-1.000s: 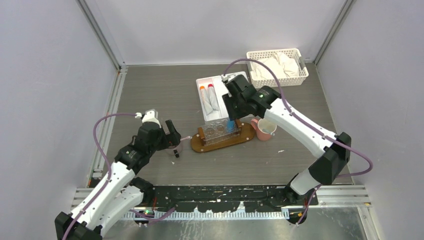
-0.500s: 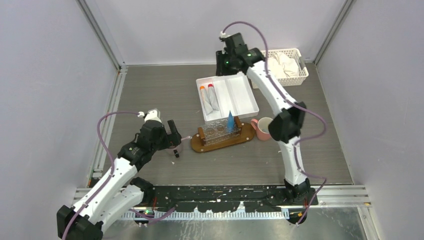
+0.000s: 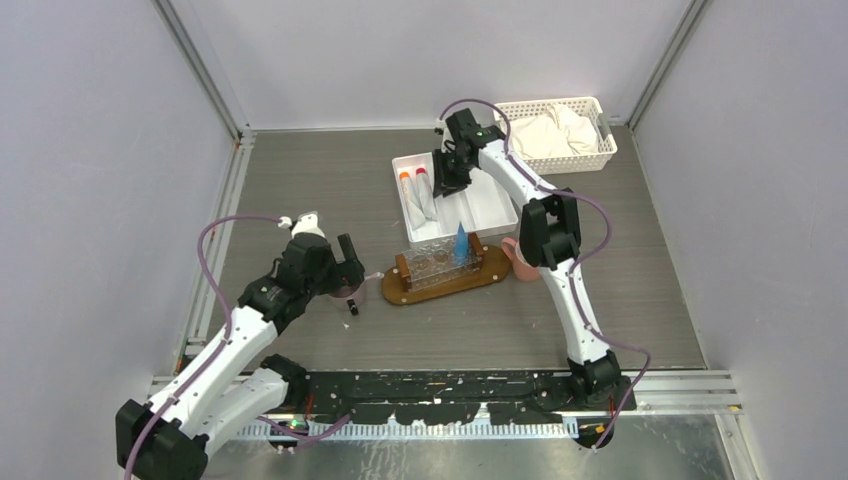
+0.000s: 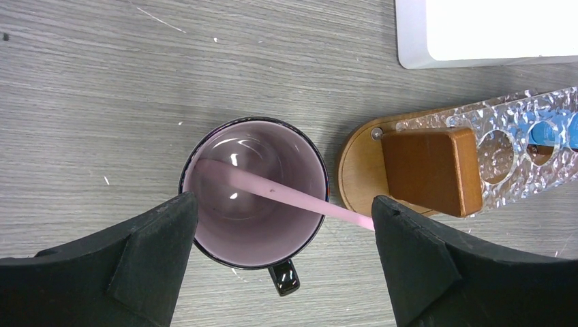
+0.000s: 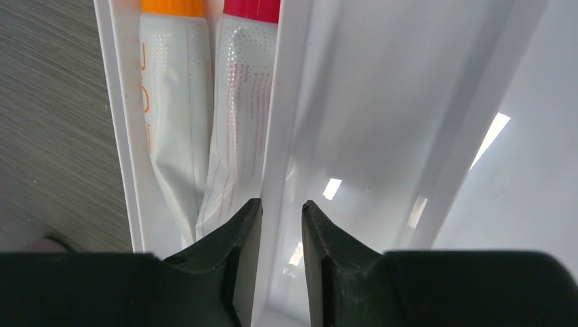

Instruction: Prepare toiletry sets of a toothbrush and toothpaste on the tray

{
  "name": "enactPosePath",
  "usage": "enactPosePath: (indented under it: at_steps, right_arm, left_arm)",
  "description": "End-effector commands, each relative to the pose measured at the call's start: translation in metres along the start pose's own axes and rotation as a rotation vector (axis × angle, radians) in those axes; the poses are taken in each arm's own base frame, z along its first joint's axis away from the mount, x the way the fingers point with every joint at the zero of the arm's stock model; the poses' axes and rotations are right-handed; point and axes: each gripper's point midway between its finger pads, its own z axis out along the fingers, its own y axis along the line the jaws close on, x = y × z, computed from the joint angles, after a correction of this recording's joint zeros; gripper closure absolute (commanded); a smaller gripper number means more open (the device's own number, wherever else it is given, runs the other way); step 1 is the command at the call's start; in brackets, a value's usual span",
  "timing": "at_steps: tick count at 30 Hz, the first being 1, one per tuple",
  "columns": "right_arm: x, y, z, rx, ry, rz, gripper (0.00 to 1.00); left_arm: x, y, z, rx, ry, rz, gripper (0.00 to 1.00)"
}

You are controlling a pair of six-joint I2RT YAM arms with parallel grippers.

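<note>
White, soft toothpaste tubes [image 5: 235,136] should dent easily; pinch one mid-body with your right gripper [image 5: 279,208], nearly pressed together; left gripper [image 4: 283,204] stands spread

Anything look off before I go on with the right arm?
Yes. The right hand sits astride the divider wall of the white tray, fingers nearly together, not over either toothpaste tube beside it. Closing here would likely pinch the wall; whether it touches already is unclear.
</note>
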Motion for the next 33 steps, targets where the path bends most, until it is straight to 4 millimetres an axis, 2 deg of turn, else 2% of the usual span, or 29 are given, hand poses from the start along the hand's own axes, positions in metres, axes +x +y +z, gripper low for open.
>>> enactPosePath:
  at_steps: [1,7,11,16,19,23,29,33]
  right_arm:
    - [-0.024,0.041,-0.041,-0.089,-0.125,-0.118,0.66]
    - [-0.031,0.063,-0.051,-0.143,-0.184,-0.186,0.65]
    - [-0.033,0.07,-0.045,-0.167,-0.181,-0.189,0.63]
    - [-0.028,0.056,-0.021,-0.105,-0.133,-0.161,0.62]
    - [-0.021,0.041,-0.004,-0.05,-0.101,-0.141,0.62]
    - [-0.014,0.031,0.008,-0.019,-0.074,-0.14,0.61]
    - [-0.007,0.017,0.017,0.03,-0.047,-0.141,0.6]
    - [-0.001,-0.001,0.017,0.145,-0.043,-0.16,0.56]
  left_arm:
    - [-0.021,-0.01,-0.001,0.03,-0.067,-0.011,0.0]
    - [-0.019,-0.009,0.001,0.022,-0.061,-0.01,0.0]
    - [-0.019,-0.008,0.003,0.012,-0.06,-0.009,0.0]
    - [-0.02,-0.006,0.003,0.001,-0.059,0.0,0.0]
    - [-0.021,-0.006,0.004,-0.005,-0.061,0.004,0.0]
    - [-0.021,-0.006,0.005,-0.005,-0.059,0.006,0.0]
    - [-0.021,-0.008,0.006,0.001,-0.057,0.001,0.0]
    - [-0.018,-0.007,0.006,0.003,-0.054,-0.002,0.0]
